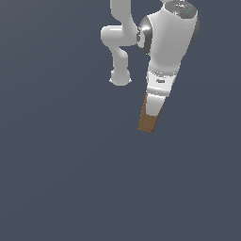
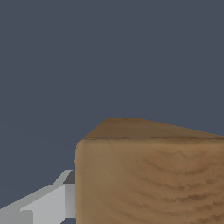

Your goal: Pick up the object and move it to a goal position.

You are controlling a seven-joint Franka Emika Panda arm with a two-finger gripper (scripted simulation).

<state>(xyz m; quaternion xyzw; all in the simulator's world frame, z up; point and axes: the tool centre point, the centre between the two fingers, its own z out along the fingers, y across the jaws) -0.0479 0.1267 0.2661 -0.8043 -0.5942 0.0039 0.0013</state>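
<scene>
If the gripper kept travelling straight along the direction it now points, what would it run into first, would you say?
Nothing visible. The gripper already has the brown block between its fingers, and beyond the block both views show only plain grey background. The way looks free, though depth there is unclear.

Lighting: even, moderately dim; no cast shadows. Soft highlights on arm (image 1: pixel 167 37). Low-resolution renders, jagged edges; no blur.

Flat slate-grey surface (image 1: pixel 61 179), uniform and matte (no edge visible), nothing seen resting on it
</scene>
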